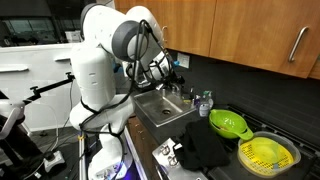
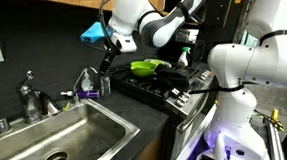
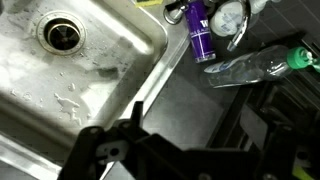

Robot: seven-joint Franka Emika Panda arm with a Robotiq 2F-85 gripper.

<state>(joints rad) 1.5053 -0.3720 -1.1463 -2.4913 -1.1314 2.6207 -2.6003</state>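
My gripper (image 3: 200, 140) hangs open and empty over the dark counter strip between the steel sink (image 3: 90, 70) and the stove; its dark fingers (image 3: 133, 118) fill the bottom of the wrist view. Ahead of it stands a purple bottle (image 3: 200, 40), and next to that a clear plastic bottle (image 3: 250, 66) with a green cap stands upright. In both exterior views the gripper (image 1: 166, 72) (image 2: 106, 65) points down beside the sink (image 1: 165, 108) (image 2: 106, 114), close to the purple bottle (image 2: 89, 90), touching nothing.
A faucet (image 2: 29, 97) stands behind the sink, whose drain (image 3: 62, 30) is open. On the stove side sit a green colander (image 1: 228, 123), a yellow basket (image 1: 268, 153) and a black cloth (image 1: 205, 148). Wooden cabinets (image 1: 250, 30) hang overhead.
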